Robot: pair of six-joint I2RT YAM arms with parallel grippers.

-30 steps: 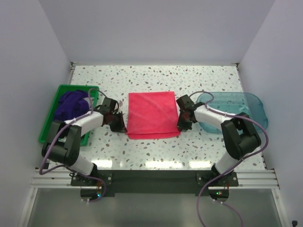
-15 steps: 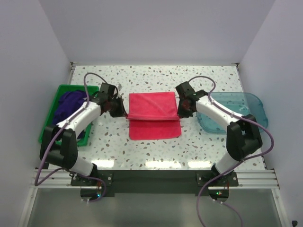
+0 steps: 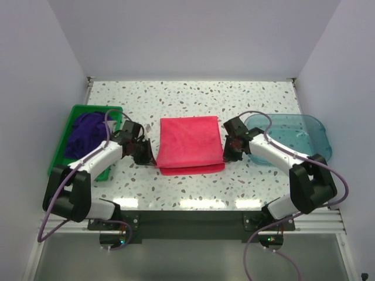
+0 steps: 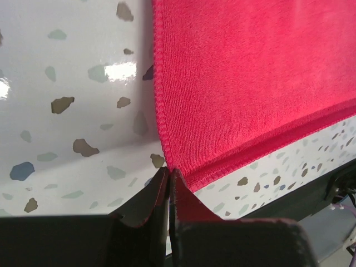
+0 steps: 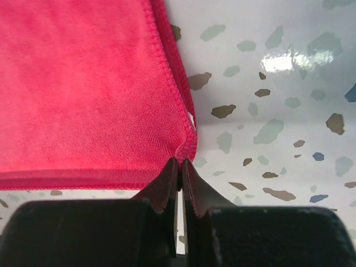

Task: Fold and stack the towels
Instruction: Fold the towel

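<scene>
Pinching is all that joins either arm to the cloth at this moment. The left gripper is clenched on the pink towel at its seven o'clock corner, and the right gripper is clenched on the five o'clock corner. Each holds only a sliver of stitched hem between its fingertips.

The pink towel lies at the centre of the table, doubled over. A strip of its lower layer shows past the upper edge at six o'clock. The purple towels sit heaped in the green bin at nine o'clock. The teal tray waits at three o'clock.

The thinness of each grip is the main risk. A small tug toward six o'clock by one arm alone could slip that hem out of its jaws and leave the fold skewed. If the two arms pull unevenly, the upper layer could twist over the lower one and widen the mismatch along the near edge.

Letting go has its own hazard. The fingertips hold the hem a little above the tabletop, so the pile may cling to a pad as the jaws part. It could then lift with the retreating arm and flip the corner back. At the right corner both layers lie close under the jaws. I cannot tell whether the lower one is caught too, and if it is, any lift would drag the whole towel.
</scene>
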